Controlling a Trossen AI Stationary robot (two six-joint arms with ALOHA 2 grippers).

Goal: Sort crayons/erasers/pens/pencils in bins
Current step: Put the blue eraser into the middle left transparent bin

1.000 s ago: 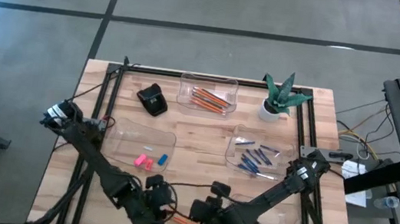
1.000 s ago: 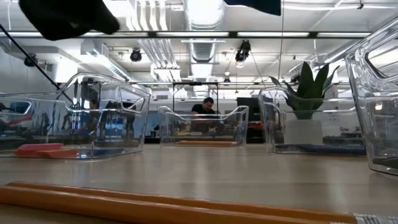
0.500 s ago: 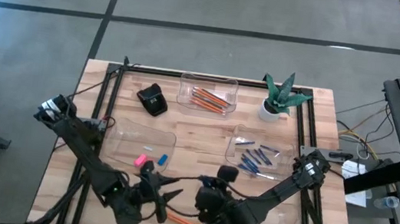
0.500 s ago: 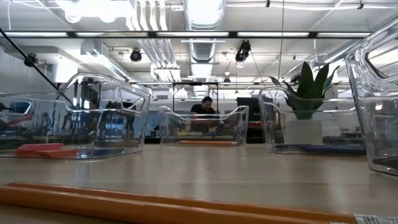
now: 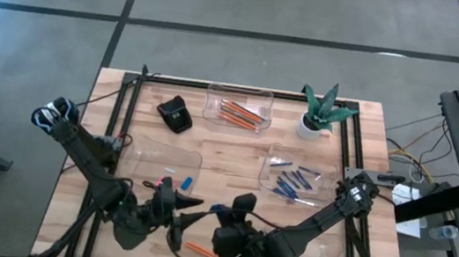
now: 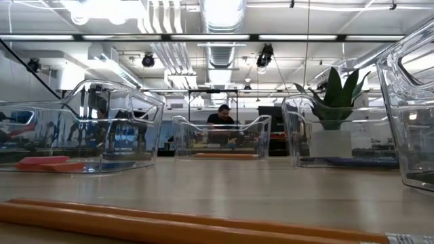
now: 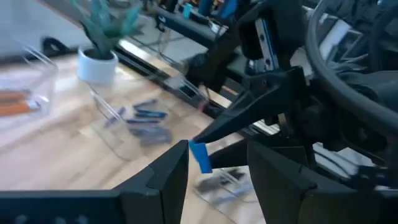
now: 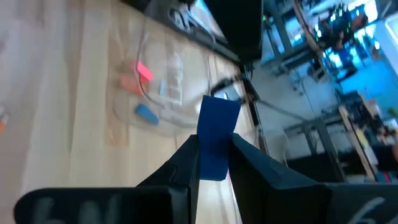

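Sorting is well along: pencils (image 5: 238, 112), crayons (image 5: 293, 183) and erasers (image 5: 171, 179) lie in bins (image 5: 144, 155), while the right tool (image 8: 214, 163) pinches a blue eraser (image 8: 215, 137) facing the spread left tool (image 7: 214, 177), loose pencils (image 5: 204, 253) remaining on the table (image 5: 231, 151).

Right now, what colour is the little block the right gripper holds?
Blue: the eraser, clearest in the right wrist view.

Left gripper facing the right gripper and its blue eraser

The left gripper (image 7: 214, 171) has its dark fingers (image 7: 163, 174) spread apart. Just past them the right gripper (image 7: 200, 140) pinches a small blue eraser (image 7: 199, 156) at its tips. Farther off on the wooden table (image 7: 56, 140) stand a clear bin (image 7: 134, 124) of blue crayons (image 7: 148, 114) and a white plant pot (image 7: 97, 64).
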